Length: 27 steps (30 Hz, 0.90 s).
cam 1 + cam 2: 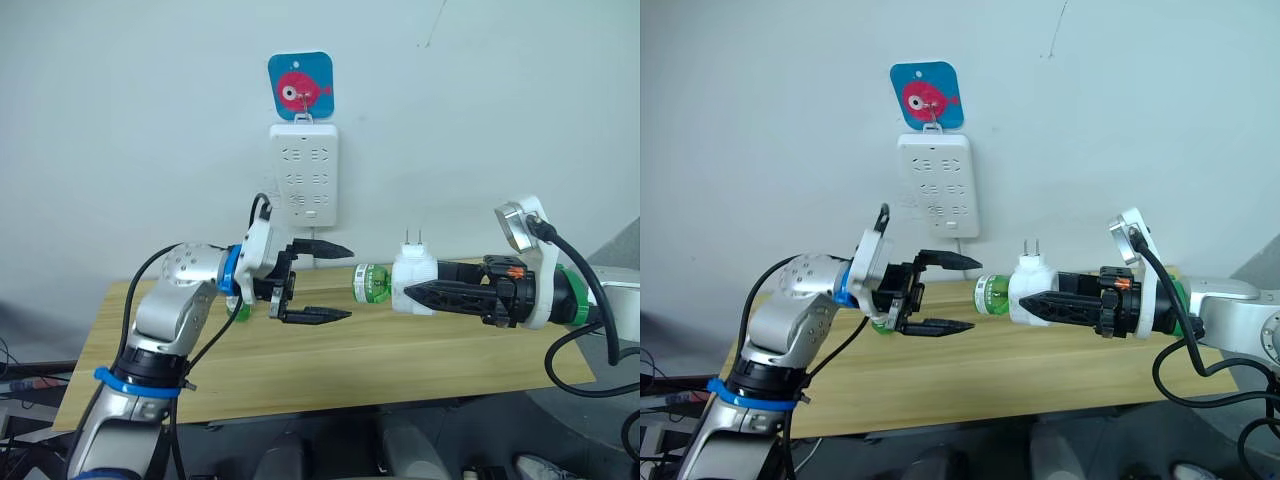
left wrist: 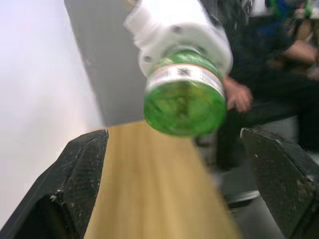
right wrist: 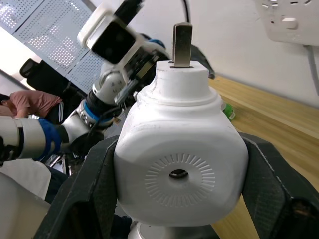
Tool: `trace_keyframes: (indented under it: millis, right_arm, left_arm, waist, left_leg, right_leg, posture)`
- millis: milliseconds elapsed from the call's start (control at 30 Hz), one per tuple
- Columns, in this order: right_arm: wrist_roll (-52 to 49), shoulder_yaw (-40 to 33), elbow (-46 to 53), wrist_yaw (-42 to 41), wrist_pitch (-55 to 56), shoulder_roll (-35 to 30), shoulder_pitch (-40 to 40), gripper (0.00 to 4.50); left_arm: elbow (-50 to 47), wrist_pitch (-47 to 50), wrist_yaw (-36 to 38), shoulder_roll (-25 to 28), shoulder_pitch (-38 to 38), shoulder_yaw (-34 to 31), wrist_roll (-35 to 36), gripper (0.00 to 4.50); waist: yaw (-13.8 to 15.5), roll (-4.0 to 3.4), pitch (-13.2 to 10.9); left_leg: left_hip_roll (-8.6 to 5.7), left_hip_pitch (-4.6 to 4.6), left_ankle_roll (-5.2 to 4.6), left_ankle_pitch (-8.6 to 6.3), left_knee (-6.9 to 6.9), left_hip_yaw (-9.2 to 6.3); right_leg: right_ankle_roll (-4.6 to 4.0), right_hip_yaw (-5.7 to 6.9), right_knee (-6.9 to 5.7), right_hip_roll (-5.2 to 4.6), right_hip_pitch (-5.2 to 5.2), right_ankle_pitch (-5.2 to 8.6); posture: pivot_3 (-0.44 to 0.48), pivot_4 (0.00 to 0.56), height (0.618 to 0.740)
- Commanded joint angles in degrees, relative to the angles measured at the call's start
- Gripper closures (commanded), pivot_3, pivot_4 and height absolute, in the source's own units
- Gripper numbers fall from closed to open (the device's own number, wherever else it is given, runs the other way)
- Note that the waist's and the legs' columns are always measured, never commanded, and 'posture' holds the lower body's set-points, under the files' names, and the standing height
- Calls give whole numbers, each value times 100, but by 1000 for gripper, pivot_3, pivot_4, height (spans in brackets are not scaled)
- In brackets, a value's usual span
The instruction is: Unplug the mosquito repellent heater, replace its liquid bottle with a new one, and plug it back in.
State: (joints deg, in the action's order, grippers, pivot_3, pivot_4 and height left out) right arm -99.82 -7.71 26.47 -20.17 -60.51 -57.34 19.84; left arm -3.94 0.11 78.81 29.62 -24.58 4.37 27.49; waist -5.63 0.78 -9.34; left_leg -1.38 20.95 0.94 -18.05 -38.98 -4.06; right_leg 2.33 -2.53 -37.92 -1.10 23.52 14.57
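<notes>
The mosquito repellent heater point(image 1: 413, 266), a white rounded unit with two prongs point(image 3: 182, 44) pointing up, is held in the air over the wooden table point(image 1: 350, 365). My right gripper point(image 1: 414, 288) is shut on its sides. A green liquid bottle point(image 1: 371, 283) sticks out of the heater sideways, towards my left gripper point(image 1: 348, 282). That gripper is open, its fingertips just short of the bottle's base, one above and one below. In the left wrist view the bottle point(image 2: 184, 102) hangs between the wide-apart fingers point(image 2: 79, 174). The heater is not plugged in.
A white multi-socket strip point(image 1: 304, 178) hangs on the wall under a blue fish hook point(image 1: 300, 85), above my left gripper. A small green object point(image 1: 241, 310) lies on the table behind my left wrist, mostly hidden. A person's hand point(image 2: 239, 97) shows beyond the table.
</notes>
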Motion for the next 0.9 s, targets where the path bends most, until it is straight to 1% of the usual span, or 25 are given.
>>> trace_keyframes:
  millis: [33, 100, 200, 333, 433, 567, 667, 700, 767, 800, 833, 867, 900]
  right_arm:
    - [-142, -164, 36, -40, 52, -44, 71, 1539]
    - [-140, -136, 30, -37, 49, -31, 106, 1539]
    - [-141, -88, 42, -19, 47, -10, 156, 1539]
    - [-131, -75, 66, -18, 40, -8, 171, 1539]
    - [-133, -76, 77, -7, 46, -3, 162, 1539]
    - [-161, -69, 105, 29, 64, 14, 150, 1539]
    - [-170, -65, 122, 55, 77, 29, 144, 1539]
    - [-165, -69, 126, 55, 79, 30, 139, 1539]
    - [-170, -80, 137, 66, 83, 31, 125, 1539]
    - [-169, -93, 148, 60, 80, 23, 111, 1539]
    - [-156, -107, 161, 41, 70, 8, 101, 1539]
    - [-135, -121, 176, 10, 56, -11, 88, 1539]
    - [-109, -130, 190, -24, 41, -28, 83, 1539]
  left_arm:
    - [91, -1731, -179, -454, 23, -120, -441, 0]
    - [255, -2358, -384, -728, -22, -46, -698, 0]
    - [433, -2908, -422, -928, -30, 104, -827, 0]
    - [589, -3213, -568, -1059, -138, 252, -912, 0]
    - [687, -3307, -626, -1057, -231, 348, -938, 0]
    - [769, -3358, -621, -1015, -324, 475, -934, 866]
    - [658, -3157, -605, -893, -422, 480, -804, 1857]
    - [596, -2968, -569, -815, -485, 486, -714, 2162]
    - [420, -2360, -413, -618, -615, 547, -458, 2233]
    - [289, -1670, -297, -394, -706, 650, -330, 2233]
    - [153, -816, -269, -160, -821, 742, -169, 2233]
    - [12, 385, -358, 110, -1019, 830, 115, 2233]
    - [-66, 1814, -468, 381, -1327, 904, 584, 2233]
  waist:
    - [53, 0, 0]
    - [86, 1, 0]
    - [92, 1, 1]
    - [80, 1, 1]
    - [71, 1, 1]
    - [63, 1, 1]
    - [60, 1, 1]
    - [60, 1, 1]
    - [56, 2, 1]
    - [53, 2, 1]
    - [47, 2, 1]
    - [43, 2, 1]
    - [43, 2, 1]
  left_leg:
    - [0, 1, 0, 0, -1, 0]
    - [-2, 2, -1, -1, -5, 1]
    - [-3, 2, -2, -1, -6, 0]
    - [-3, 0, -3, -1, -6, -1]
    - [-3, 0, -3, -1, -6, -3]
    - [-3, -2, -3, -1, -6, -2]
    - [-2, -1, -4, -1, -6, -4]
    - [-2, -1, -4, -1, -6, -5]
    - [-2, -1, -3, -1, -6, -7]
    - [-2, 0, -4, -1, -6, -7]
    - [-2, -1, -4, -1, -6, -6]
    - [-2, 0, -4, -1, -6, -7]
    - [-2, 1, -4, -1, -7, -10]
  right_leg:
    - [0, 1, 0, 0, 0, 0]
    - [0, 0, 1, 0, -3, -1]
    - [2, 1, 2, 0, -6, -3]
    - [2, 3, -4, 0, -6, -3]
    - [2, 5, -6, 2, -6, -3]
    - [2, 4, -6, 3, -7, -3]
    - [2, 7, -6, 3, -7, -3]
    - [2, 8, -6, 4, -7, -3]
    - [2, 9, -7, 4, -7, -3]
    - [2, 9, -7, 5, -7, -3]
    - [2, 9, -8, 5, -7, -3]
    - [2, 10, -9, 6, -7, -3]
    - [3, 12, -10, 9, -8, -2]
  posture:
    - [-192, 138, 730]
    - [-190, 137, 730]
    - [-190, 137, 730]
    - [-198, 134, 730]
    - [-196, 134, 730]
    - [-200, 135, 730]
    - [-201, 136, 730]
    - [-201, 136, 730]
    - [-202, 138, 730]
    - [-201, 139, 730]
    - [-201, 139, 730]
    - [-201, 139, 730]
    - [-191, 140, 730]
